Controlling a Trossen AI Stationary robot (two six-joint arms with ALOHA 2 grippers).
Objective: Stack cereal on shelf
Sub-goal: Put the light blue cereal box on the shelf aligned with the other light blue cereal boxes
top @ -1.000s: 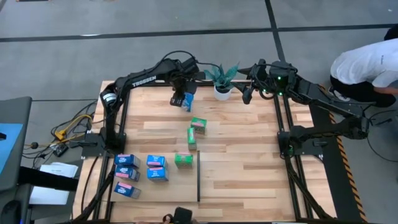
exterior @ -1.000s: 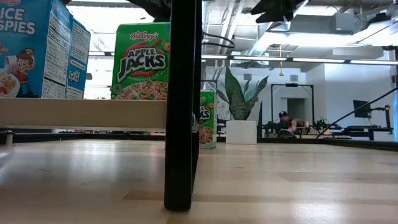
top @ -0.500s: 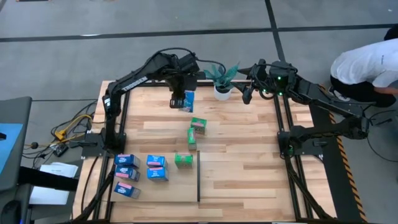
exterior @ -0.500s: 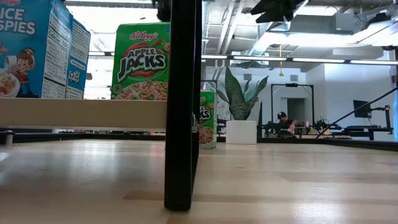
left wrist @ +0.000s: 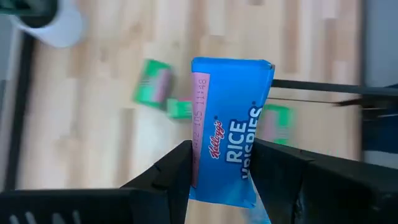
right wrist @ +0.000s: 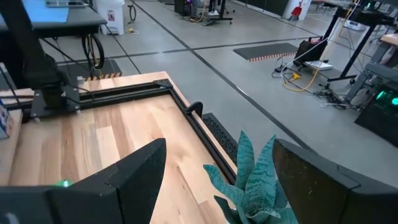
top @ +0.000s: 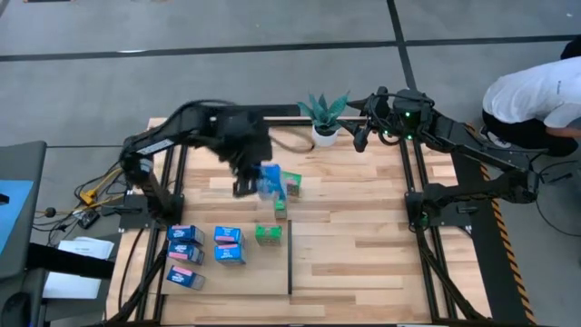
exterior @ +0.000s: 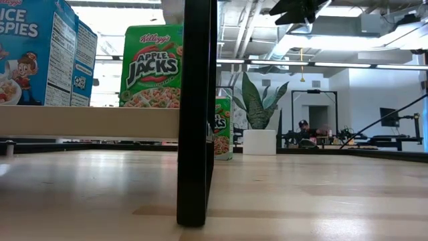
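My left gripper [top: 251, 180] hangs over the planks beyond the shelf [top: 363, 227], shut on a blue cereal box [left wrist: 229, 124] that also shows from above [top: 270, 181]. Three green boxes [top: 290, 183] [top: 280, 203] [top: 267, 233] lie on the planks just beyond and nearer. Several blue boxes [top: 207, 250] stand grouped at the near left, beside a thin black divider strip [top: 290, 268]. My right gripper [top: 360, 136] waits open, raised at the far right beside the potted plant [top: 323, 113]. My left gripper pinches the blue box between its two fingers [left wrist: 177, 171], on opposite sides of the box's end nearest the wrist [left wrist: 205, 180]. The fingers slant down from above. The rest of the box sticks out past the fingertips, lifted clear of the planks.
The potted plant stands at the far edge, right in front of my right gripper [right wrist: 227, 186]. A black rail frame [top: 406, 182] runs round the planks. Bare wood lies to the right of the divider. A person in white [top: 531, 95] bends beside the table's far right.
My left gripper has swung away from the plant at the far edge, toward the near edge and up, rolling as it went. The blue box has travelled with it, clear of the planks, and now hangs over the green boxes.
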